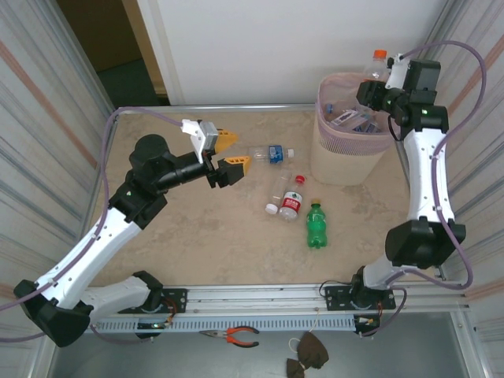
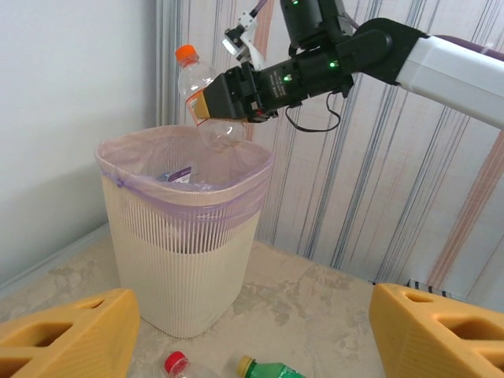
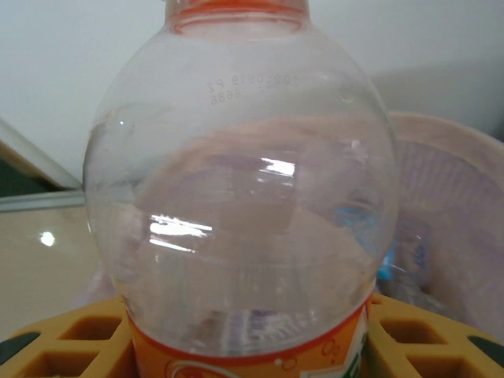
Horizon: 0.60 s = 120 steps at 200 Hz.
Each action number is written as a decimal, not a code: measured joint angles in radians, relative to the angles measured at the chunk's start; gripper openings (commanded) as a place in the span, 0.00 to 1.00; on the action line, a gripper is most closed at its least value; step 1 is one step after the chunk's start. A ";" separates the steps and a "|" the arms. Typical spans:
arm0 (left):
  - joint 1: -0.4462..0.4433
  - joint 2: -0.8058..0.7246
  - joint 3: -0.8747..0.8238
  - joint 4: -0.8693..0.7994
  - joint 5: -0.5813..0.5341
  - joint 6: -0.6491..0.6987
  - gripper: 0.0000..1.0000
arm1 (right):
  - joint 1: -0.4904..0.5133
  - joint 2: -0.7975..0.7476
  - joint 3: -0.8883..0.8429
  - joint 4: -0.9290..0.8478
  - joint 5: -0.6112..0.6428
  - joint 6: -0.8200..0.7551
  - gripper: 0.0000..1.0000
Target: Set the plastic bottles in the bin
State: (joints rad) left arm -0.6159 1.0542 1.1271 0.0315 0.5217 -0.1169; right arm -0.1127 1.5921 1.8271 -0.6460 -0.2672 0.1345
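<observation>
The pale pink bin [image 1: 345,150] stands at the table's far right, with bottles [image 1: 351,118] lying inside. My right gripper [image 1: 376,85] hovers over its far rim, shut on a clear orange-capped bottle [image 1: 379,60] with an orange label. In the left wrist view that bottle [image 2: 197,90] hangs tilted above the bin [image 2: 181,260]. In the right wrist view the bottle [image 3: 236,197] sits between the yellow fingers [image 3: 67,346]. My left gripper [image 1: 229,154] is open and empty, left of a clear blue-labelled bottle [image 1: 272,153]. A red-capped bottle [image 1: 291,201], a white-capped clear one [image 1: 276,193] and a green bottle [image 1: 316,225] lie mid-table.
Striped curtains close in both sides and a white wall [image 1: 276,47] stands behind the table. Pliers [image 1: 236,336] and a brown object [image 1: 307,354] lie below the front rail. Open tabletop [image 1: 205,228] spreads out left of the loose bottles.
</observation>
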 measured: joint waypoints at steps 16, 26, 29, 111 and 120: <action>0.000 0.000 0.000 0.000 0.000 -0.003 0.77 | -0.001 0.051 0.045 -0.042 0.013 -0.008 0.51; 0.000 0.000 0.000 0.001 0.000 -0.003 0.77 | -0.001 0.088 0.076 -0.060 0.007 -0.008 0.51; 0.000 0.000 0.000 0.002 0.000 -0.004 0.77 | -0.001 0.097 0.085 -0.065 0.005 -0.008 0.51; 0.000 0.001 -0.016 0.015 -0.009 -0.016 0.76 | 0.015 0.330 0.222 -0.158 -0.216 0.152 0.51; 0.000 0.000 -0.021 0.019 -0.011 -0.018 0.77 | 0.021 0.340 0.227 -0.172 -0.246 0.163 0.50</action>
State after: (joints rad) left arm -0.6159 1.0546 1.1057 0.0502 0.5106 -0.1352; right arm -0.0921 1.9320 2.0537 -0.8185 -0.5133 0.2977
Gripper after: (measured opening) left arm 0.766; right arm 0.512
